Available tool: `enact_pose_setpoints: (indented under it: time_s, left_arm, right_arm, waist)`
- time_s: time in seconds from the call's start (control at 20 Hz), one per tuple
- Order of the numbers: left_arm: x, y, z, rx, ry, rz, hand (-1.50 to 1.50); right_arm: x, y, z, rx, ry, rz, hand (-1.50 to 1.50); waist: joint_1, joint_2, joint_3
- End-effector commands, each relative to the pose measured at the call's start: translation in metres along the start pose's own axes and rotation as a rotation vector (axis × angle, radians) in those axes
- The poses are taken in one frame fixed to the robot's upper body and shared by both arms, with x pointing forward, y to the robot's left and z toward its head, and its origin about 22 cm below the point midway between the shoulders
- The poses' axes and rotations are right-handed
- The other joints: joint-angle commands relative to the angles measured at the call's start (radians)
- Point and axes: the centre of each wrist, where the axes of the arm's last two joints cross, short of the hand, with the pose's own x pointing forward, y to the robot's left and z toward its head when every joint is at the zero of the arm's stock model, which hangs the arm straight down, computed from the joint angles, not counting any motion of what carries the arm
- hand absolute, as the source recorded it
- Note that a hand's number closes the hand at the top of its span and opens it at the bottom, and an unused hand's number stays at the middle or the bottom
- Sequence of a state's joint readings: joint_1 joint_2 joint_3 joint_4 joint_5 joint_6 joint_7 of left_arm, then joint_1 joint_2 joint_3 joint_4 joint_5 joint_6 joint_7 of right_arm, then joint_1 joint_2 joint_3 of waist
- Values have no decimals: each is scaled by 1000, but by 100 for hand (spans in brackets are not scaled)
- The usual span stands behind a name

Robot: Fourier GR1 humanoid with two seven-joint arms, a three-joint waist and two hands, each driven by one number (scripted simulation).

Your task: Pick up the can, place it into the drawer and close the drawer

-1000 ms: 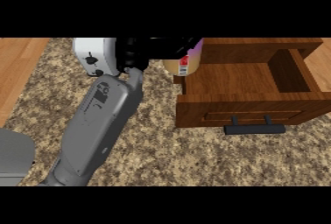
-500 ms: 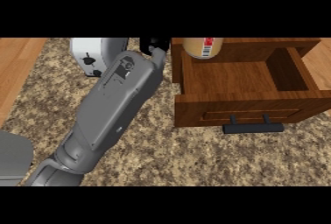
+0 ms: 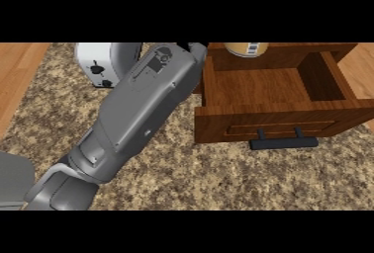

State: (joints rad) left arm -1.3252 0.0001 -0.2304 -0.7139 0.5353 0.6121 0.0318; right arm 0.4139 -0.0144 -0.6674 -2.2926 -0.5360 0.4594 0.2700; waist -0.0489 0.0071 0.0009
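Note:
The tan can (image 3: pixel 247 48) with a barcode label shows only as its lower part at the view's top edge, over the back wall of the open wooden drawer (image 3: pixel 281 118). My left forearm (image 3: pixel 139 113) runs from the lower left up to the drawer's left rear corner. Of my left hand (image 3: pixel 193 47) only a dark sliver shows at the top edge, left of the can; the rest is cut off. Whether it holds the can is hidden. The drawer's inside shows bare wood, and its black handle (image 3: pixel 285 143) faces me. My right hand is out of view.
A white toaster (image 3: pixel 102 64) stands at the back left, just beside my forearm. The counter (image 3: pixel 219 178) is speckled brown stone, with a wooden strip (image 3: pixel 18 79) along its left side.
My left arm has reached farther up and to the right. The can has gone from beside the drawer's left wall to over its back, and the hand has slid mostly past the top edge.

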Motion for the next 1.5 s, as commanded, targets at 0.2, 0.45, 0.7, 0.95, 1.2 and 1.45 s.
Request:
enact_pose_setpoints:
  time_s: [0.2, 0.45, 0.7, 0.95, 1.2, 1.45]
  left_arm:
    - [-3, -18, 0, 9, 36, -31, 150]
    - [-34, -8, 4, 41, 54, -56, 150]
    - [-38, -11, 3, 30, 80, -98, 150]
    - [-44, -10, 2, 61, 80, -140, -150]
    - [-50, -11, 4, 148, 69, -154, -150]
    - [-46, -10, -1, 140, 64, -156, -150]
  right_arm:
    - [0, -4, -10, 8, 5, 12, -150]
    - [6, -3, -7, 2, -27, -8, -150]
    - [10, -1, -4, 34, -13, 3, -150]
    - [14, -13, -14, 19, -18, 2, -150]
    - [11, 9, -17, 37, -17, -10, -150]
    - [10, 11, -22, 41, -20, -6, -150]
  waist:
    - [-9, 2, 1]
    - [-28, 5, 1]
    - [-27, 4, 1]
    - [-38, 8, 1]
    - [-50, 15, 1]
    - [-49, 17, 1]
